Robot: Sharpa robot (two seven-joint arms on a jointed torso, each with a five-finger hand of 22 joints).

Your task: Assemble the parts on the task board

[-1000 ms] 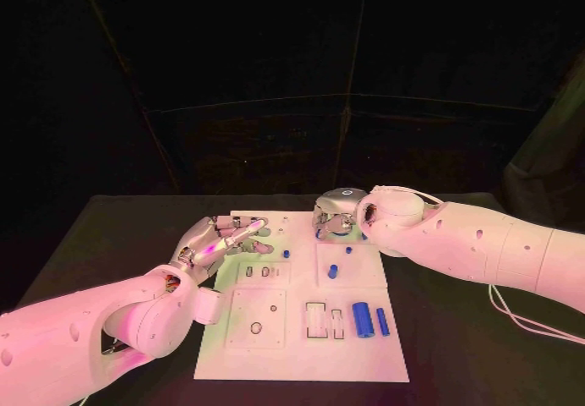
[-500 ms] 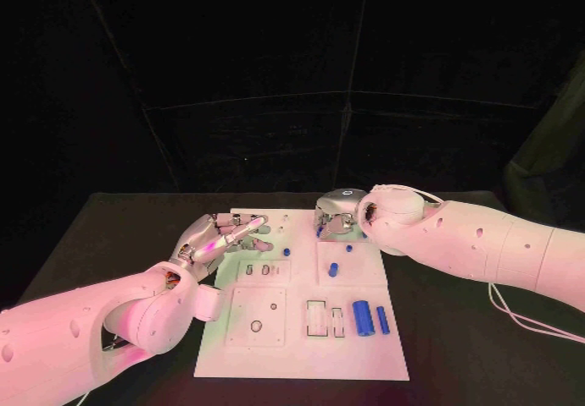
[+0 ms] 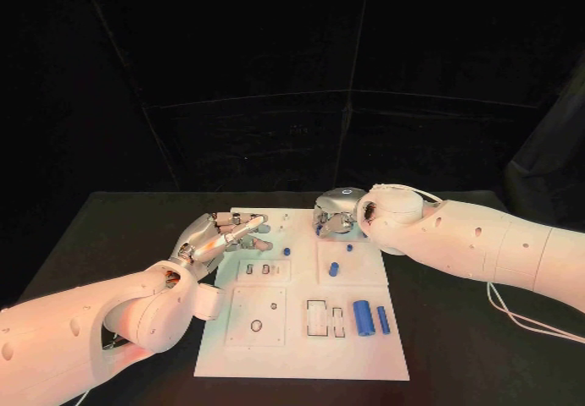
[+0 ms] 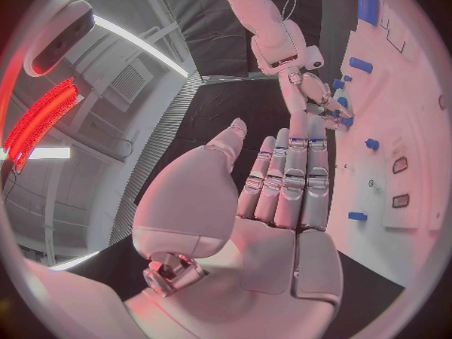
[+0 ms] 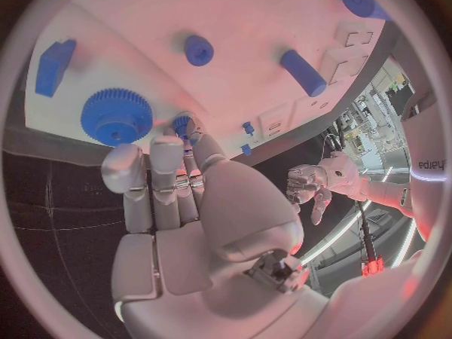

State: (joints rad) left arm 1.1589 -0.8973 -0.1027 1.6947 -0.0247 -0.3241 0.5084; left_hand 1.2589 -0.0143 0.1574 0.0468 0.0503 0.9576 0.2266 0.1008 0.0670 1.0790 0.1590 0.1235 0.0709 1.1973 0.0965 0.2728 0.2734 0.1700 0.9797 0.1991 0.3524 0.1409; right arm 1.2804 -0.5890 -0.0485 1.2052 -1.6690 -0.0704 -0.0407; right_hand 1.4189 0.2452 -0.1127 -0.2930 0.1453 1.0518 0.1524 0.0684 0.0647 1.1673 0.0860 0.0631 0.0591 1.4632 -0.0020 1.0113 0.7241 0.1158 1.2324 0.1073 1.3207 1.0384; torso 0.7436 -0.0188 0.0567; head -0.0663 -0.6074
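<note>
The white task board (image 3: pixel 303 351) lies in the middle of the black table. My right hand (image 3: pixel 336 215) hovers over the board's far edge, thumb and fingertips (image 5: pixel 166 146) meeting on a small blue part (image 5: pixel 181 125) beside a blue gear (image 5: pixel 116 117). My left hand (image 3: pixel 224 236) is over the far left corner, fingers (image 4: pixel 288 179) straight and together, holding nothing. Loose blue pegs (image 3: pixel 333 271) (image 3: pixel 287 252) lie mid-board. A thick blue cylinder (image 3: pixel 362 317) and a thinner one (image 3: pixel 383 320) lie near the right edge.
Several cut-out slots (image 3: pixel 325 320) and an oval hole (image 3: pixel 256 326) mark the near half of the board. A blue block (image 5: pixel 55 66) and a round blue peg (image 5: pixel 199 50) sit near the gear. Black table (image 3: pixel 463 355) surrounds the board.
Both hands stay almost where they were. The right arm has edged slightly to the left.
</note>
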